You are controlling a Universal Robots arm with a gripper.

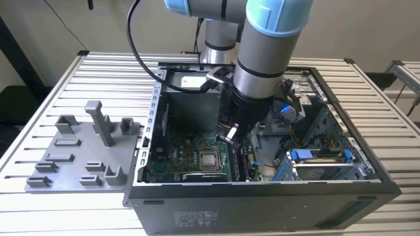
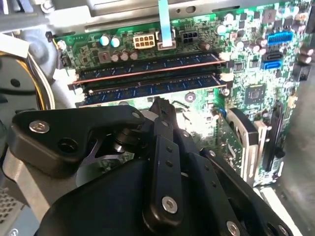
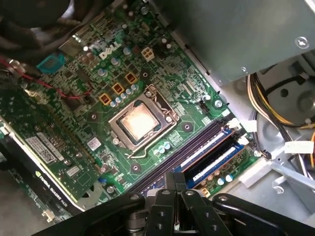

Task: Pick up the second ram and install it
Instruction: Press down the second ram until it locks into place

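My gripper (image 1: 231, 137) is down inside the open computer case (image 1: 367, 189), over the green motherboard (image 3: 88, 69). In the second wrist view two dark memory sticks stand side by side in the slots. The second ram (image 2: 123, 91) is the one nearer my gripper (image 2: 160, 103), with the other stick (image 2: 147, 69) just beyond it. My fingers are shut together, their tip at mid-length of the second ram's edge. Whether they touch it is not clear. In the first wrist view my gripper (image 3: 174, 178) sits at the blue memory slots (image 3: 209, 150).
The bare processor lies beside the slots, with a graphics card (image 3: 44, 162) beyond it. The power supply (image 1: 192, 101), yellow cables (image 3: 275, 98) and a blue-tabbed drive cage (image 1: 321, 162) crowd the case. A grey holder block (image 1: 78, 157) stands outside, at the exterior view's left.
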